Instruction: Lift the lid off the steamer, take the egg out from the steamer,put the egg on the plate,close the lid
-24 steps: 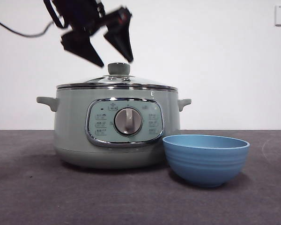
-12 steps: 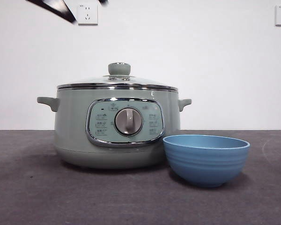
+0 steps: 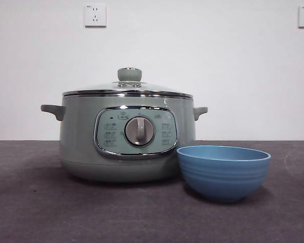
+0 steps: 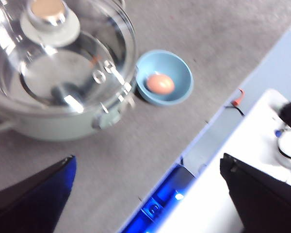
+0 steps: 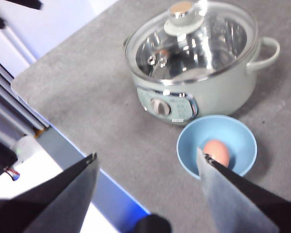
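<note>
Plate (image 3: 223, 172): nearest item, front right on the grey surface (image 3: 35, 212), just beside the steamer's base; holds the egg (image 5: 216, 152).

Steamer (image 3: 126, 134): behind and left of the plate, dial forward. Lid (image 3: 127, 90) seated on its rim, knob up.

Change: the dark tool seen above the knob a second ago has left the front view.

Left tool (image 4: 145, 194): jaws spread, empty, high off the steamer. Right tool (image 5: 148, 191): jaws spread, empty, raised over the surface's near edge.

Open surface lies left of the steamer and nearer.
</note>
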